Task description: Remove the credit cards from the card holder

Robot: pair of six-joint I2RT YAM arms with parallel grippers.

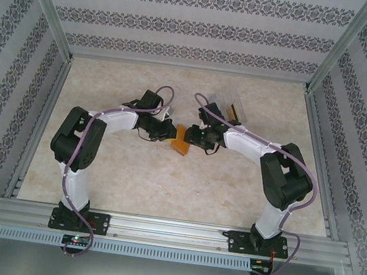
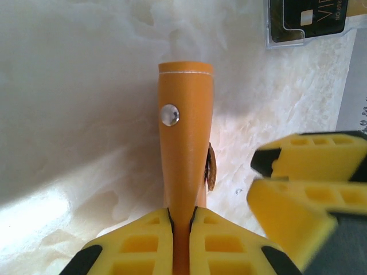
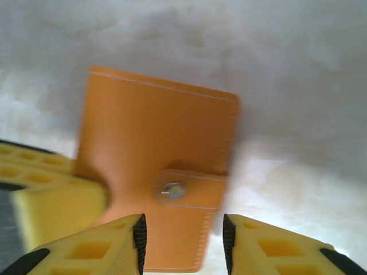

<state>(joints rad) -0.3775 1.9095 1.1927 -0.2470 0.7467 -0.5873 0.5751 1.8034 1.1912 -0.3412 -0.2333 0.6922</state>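
The orange card holder (image 1: 181,141) is sitting in the middle of the table (image 1: 130,178), between the two grippers. It is staying folded, with its little tab (image 3: 192,189) wrapping over the edge and its metal snap (image 3: 172,189) pressed down. In the left wrist view the card holder (image 2: 184,132) is showing edge-on, narrow and upright, with the snap (image 2: 170,114) facing left; whether its far end is touching the table I cannot tell.

The left gripper (image 2: 181,223) is clamping the near end of the holder, its yellow fingers (image 2: 140,240) pressing on both faces. The right gripper (image 3: 183,229) is hovering with its jaws apart, one finger (image 3: 103,246) on each side of the holder's tab end (image 3: 155,143), not squeezing it. From above, the left gripper (image 1: 167,133) and the right gripper (image 1: 194,138) are facing each other across the holder.

Farther back, a clear plastic box (image 2: 275,41) is lying on the table with a dark credit card (image 2: 298,17) inside it.
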